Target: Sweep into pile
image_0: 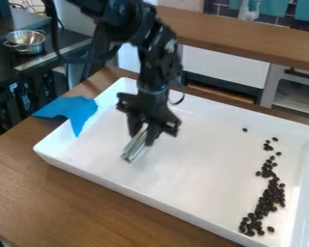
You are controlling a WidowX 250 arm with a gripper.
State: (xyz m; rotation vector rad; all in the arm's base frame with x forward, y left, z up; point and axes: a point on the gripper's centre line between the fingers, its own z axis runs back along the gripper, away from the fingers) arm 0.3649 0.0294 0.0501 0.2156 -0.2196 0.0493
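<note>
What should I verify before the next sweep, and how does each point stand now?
1. Silvery metal piece held in the tool: ok.
2. Its lower edge touching the tray floor: cannot tell.
3. Dark beans inside the white tray: ok.
4. Beans in one compact pile: not ok, strung out in a trail, with a stray bean apart.
5. Blue cloth clear of the beans: ok.
</note>
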